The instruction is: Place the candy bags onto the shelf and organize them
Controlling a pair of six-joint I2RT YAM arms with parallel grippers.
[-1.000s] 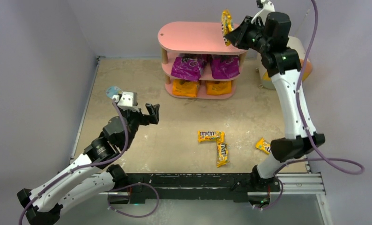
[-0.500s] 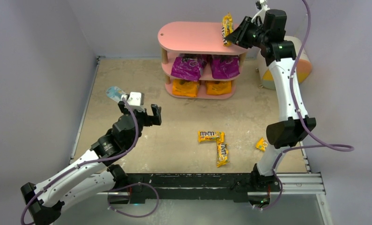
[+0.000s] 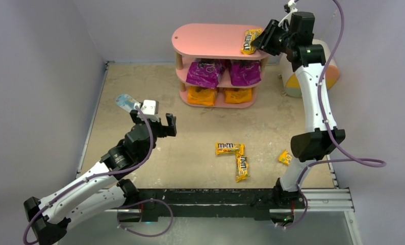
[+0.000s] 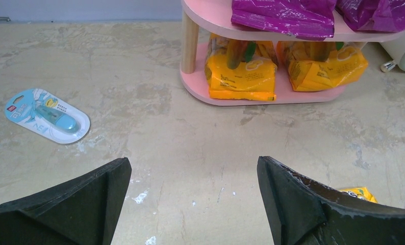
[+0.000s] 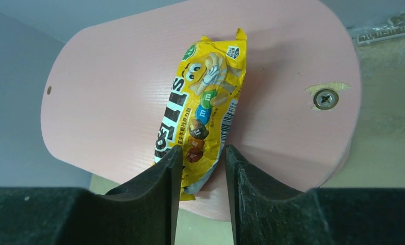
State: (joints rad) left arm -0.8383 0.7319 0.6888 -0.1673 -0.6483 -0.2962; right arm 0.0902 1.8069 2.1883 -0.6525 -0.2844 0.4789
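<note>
The pink shelf point(image 3: 210, 38) stands at the back, with two magenta bags point(image 3: 205, 73) point(image 3: 245, 72) on its middle board and two orange bags point(image 3: 202, 95) point(image 3: 237, 95) on its bottom board. One yellow M&M's packet point(image 5: 205, 102) lies flat on the right end of the top board point(image 5: 114, 102); it also shows from above point(image 3: 250, 41). My right gripper point(image 5: 203, 150) is slightly open, its jaws either side of the packet's near end. Three more yellow packets point(image 3: 228, 148) point(image 3: 242, 167) point(image 3: 286, 157) lie on the table. My left gripper point(image 4: 193, 168) is open and empty above the table.
A pale blue-white flat packet point(image 4: 47, 116) lies at the left. The round cream drawer unit point(image 3: 292, 84) stands right of the shelf. Grey walls close in the back and sides. My left gripper point(image 3: 154, 122) hovers left of the centre.
The right gripper has lowered the yellow packet from upright onto the top board, where it now lies flat, and the jaws have parted. The left arm has sunk slightly.
</note>
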